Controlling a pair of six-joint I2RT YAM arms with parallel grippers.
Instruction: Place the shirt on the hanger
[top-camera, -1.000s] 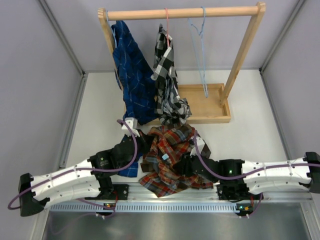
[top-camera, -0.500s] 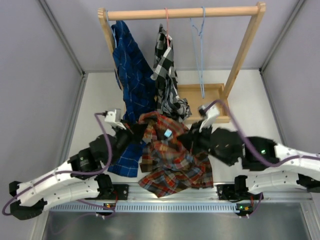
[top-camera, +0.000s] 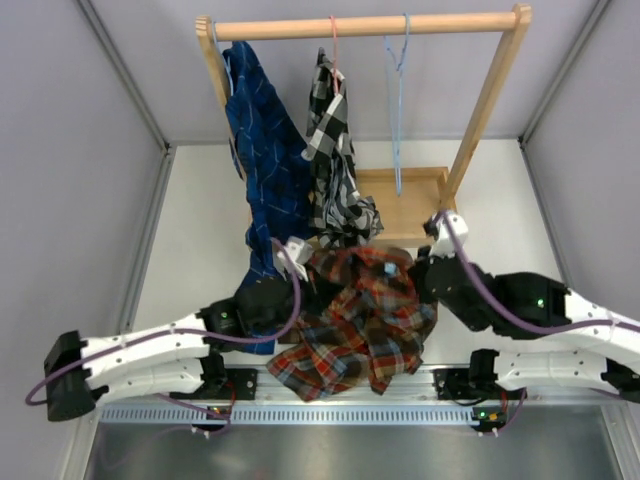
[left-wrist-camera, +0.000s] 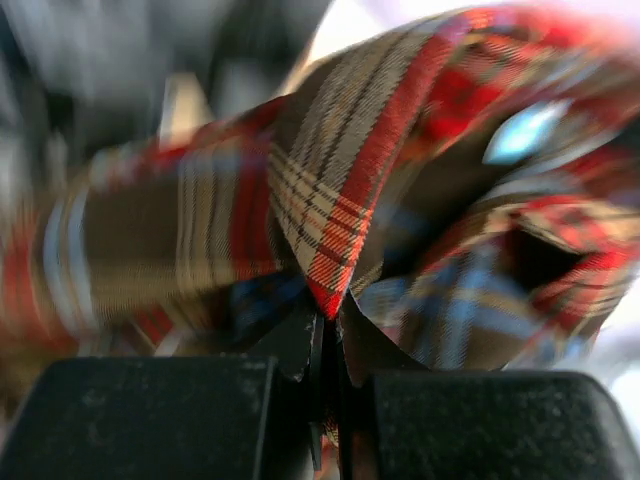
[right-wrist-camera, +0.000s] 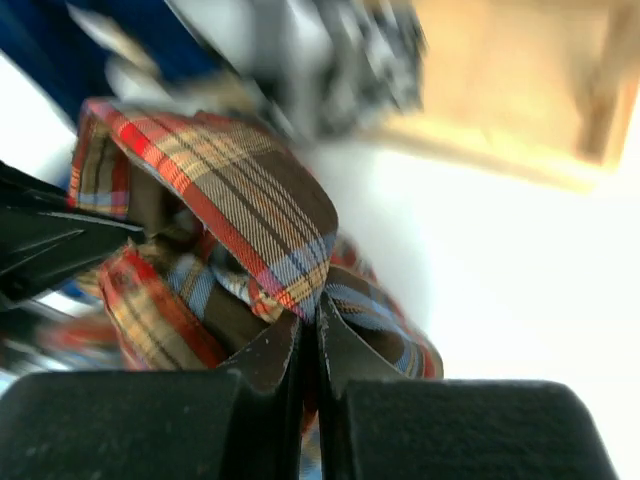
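The red-orange, brown and blue plaid shirt (top-camera: 365, 315) hangs between my two grippers above the table, its lower part draped toward the near edge. Its light blue neck label (top-camera: 389, 268) faces up. My left gripper (top-camera: 305, 270) is shut on the shirt's left collar edge (left-wrist-camera: 330, 260). My right gripper (top-camera: 418, 272) is shut on the right collar edge (right-wrist-camera: 290, 240). The light blue wire hanger (top-camera: 399, 110) hangs by its hook from the wooden rail (top-camera: 370, 25), to the right of the other garments and behind the shirt.
A dark blue plaid shirt (top-camera: 262, 150) and a black-and-white checked shirt (top-camera: 335, 160) on a pink-red hanger (top-camera: 334, 50) hang from the wooden rack. The rack's wooden base tray (top-camera: 425, 215) stands just behind my grippers. Grey walls close in both sides.
The right gripper has lifted its side of the shirt. The collar now spreads between the grippers; the right arm swung up from the table.
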